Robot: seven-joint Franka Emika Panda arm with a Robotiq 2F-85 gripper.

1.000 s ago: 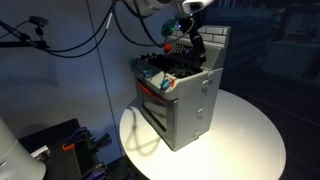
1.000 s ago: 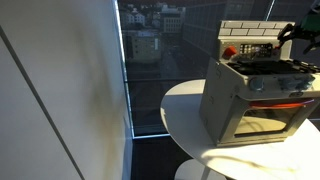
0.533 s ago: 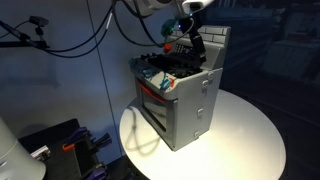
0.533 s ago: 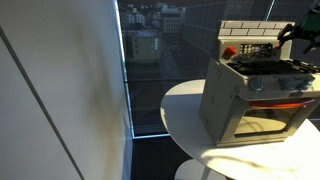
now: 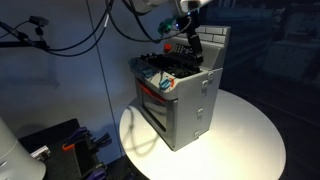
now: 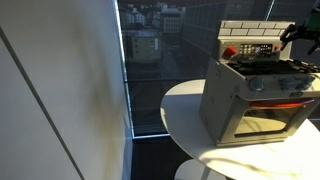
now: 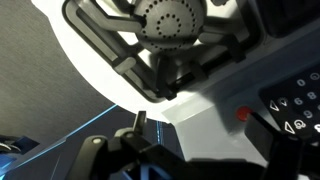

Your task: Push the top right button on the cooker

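Note:
The grey toy cooker stands on a round white table and also shows in an exterior view. Its brick-patterned back wall carries a dark button panel. My gripper hangs over the hob close to that wall, and it shows at the frame's right edge in an exterior view. In the wrist view I see a burner grate, a red button, the dark panel with white buttons, and both fingers, spread apart. The jaws are open.
The cooker has a red-trimmed oven door and blue-green knobs. A window is behind the table. Cables hang at the back and dark equipment sits on the floor.
The gripper has shifted very slightly. The cooker has not moved.

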